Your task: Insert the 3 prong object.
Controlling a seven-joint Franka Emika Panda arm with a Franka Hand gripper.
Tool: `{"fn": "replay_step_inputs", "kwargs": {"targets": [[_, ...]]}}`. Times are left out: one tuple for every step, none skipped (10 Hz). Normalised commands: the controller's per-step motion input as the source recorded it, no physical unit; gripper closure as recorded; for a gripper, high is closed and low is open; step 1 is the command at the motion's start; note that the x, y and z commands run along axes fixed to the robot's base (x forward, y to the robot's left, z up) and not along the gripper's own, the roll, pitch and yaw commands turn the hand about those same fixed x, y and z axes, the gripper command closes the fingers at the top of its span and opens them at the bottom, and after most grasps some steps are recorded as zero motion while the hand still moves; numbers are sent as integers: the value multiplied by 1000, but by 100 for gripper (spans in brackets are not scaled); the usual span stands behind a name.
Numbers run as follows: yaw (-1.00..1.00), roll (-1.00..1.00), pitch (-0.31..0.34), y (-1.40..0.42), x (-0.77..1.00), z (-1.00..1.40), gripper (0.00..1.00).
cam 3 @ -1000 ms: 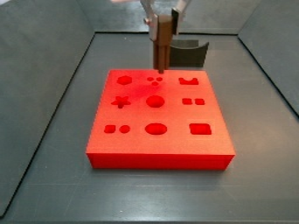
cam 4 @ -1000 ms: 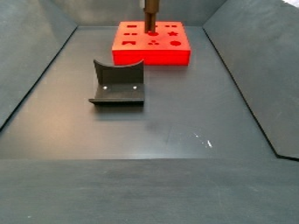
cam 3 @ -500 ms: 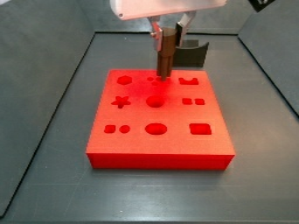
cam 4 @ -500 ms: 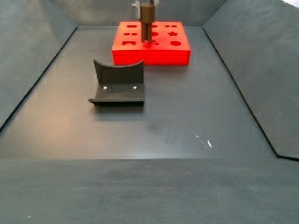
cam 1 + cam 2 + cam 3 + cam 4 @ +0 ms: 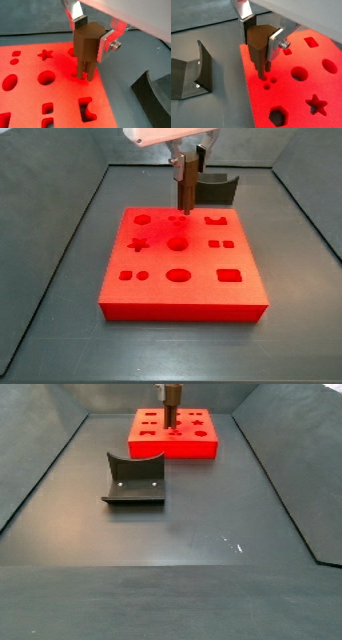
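Observation:
The 3 prong object [image 5: 87,42] is a slim dark brown-red peg, upright, with its prongs pointing down. My gripper [image 5: 90,40] is shut on its upper part, silver fingers [image 5: 276,42] on two sides. It shows in both wrist views [image 5: 258,45] and both side views [image 5: 189,183] [image 5: 170,406]. It stands over the red block [image 5: 181,268], prong tips [image 5: 85,76] at or just above the block's top near a group of small round holes [image 5: 269,82] at the far edge. Whether the prongs touch the block I cannot tell.
The red block has several differently shaped holes: star [image 5: 316,105], circles, squares, hexagon. The dark fixture [image 5: 134,479] stands on the grey floor beside the block, also in a wrist view [image 5: 188,75]. Dark walls ring the floor.
The gripper with the peg has shifted slightly sideways and lowered over the block's far edge, then risen a little.

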Motion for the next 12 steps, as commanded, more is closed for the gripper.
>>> {"fn": "replay_step_inputs", "kwargs": {"targets": [[-171, 213, 20, -186, -231, -271, 100], [-186, 163, 54, -117, -260, -186, 100], [-123, 84, 56, -60, -106, -63, 100], [0, 57, 23, -23, 0, -23, 100], [0, 67, 37, 0, 66, -57, 100], [0, 90, 64, 0, 129, -106, 100], [0, 99, 104, 0, 197, -186, 100], [-14, 120, 111, -9, 137, -263, 100], [-20, 147, 130, -23, 23, -371, 100], [-37, 151, 141, -11, 0, -369, 100], [-34, 181, 179, -40, 0, -469, 100], [-63, 149, 196, -14, -29, -437, 100]]}}
